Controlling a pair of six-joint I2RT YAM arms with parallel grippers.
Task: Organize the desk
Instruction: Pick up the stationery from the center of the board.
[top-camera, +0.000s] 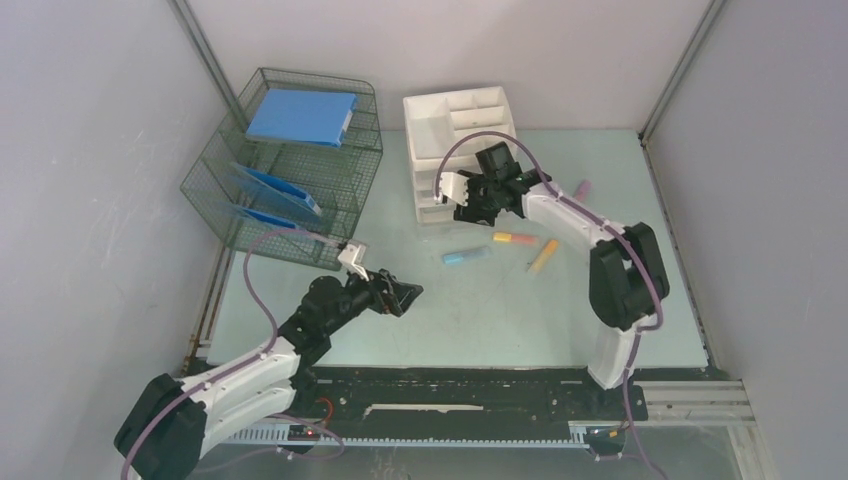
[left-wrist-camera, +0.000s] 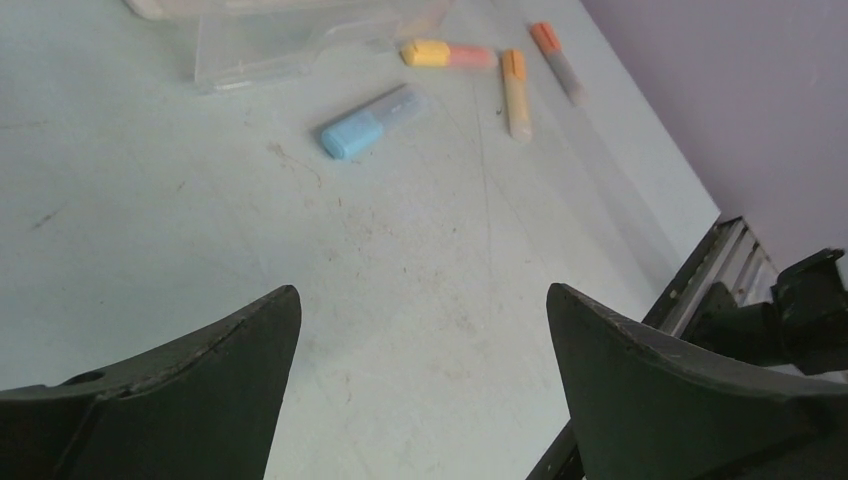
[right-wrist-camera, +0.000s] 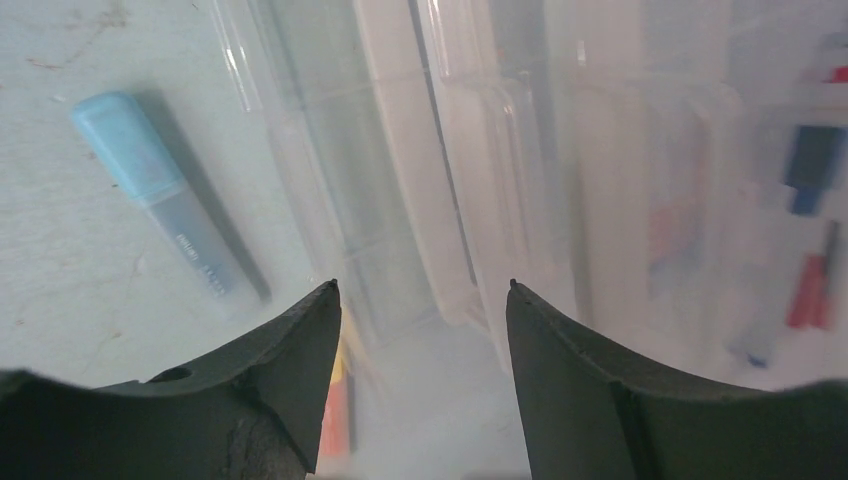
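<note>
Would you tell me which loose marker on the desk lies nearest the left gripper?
The light-blue marker; the yellow-pink marker and orange marker lie farther right.

Left claw (left-wrist-camera: 422, 300) spread wide, nothing between its dark fingers, pale green surface (left-wrist-camera: 150, 200) faintly scuffed, blue marker (left-wrist-camera: 372, 121) lying flat, yellow-and-pink marker (left-wrist-camera: 447, 54) beyond it, orange-capped cream marker (left-wrist-camera: 516, 93) and orange-capped grey marker (left-wrist-camera: 558, 62) nearby, clear plastic tray (left-wrist-camera: 290, 45) at top edge
</note>
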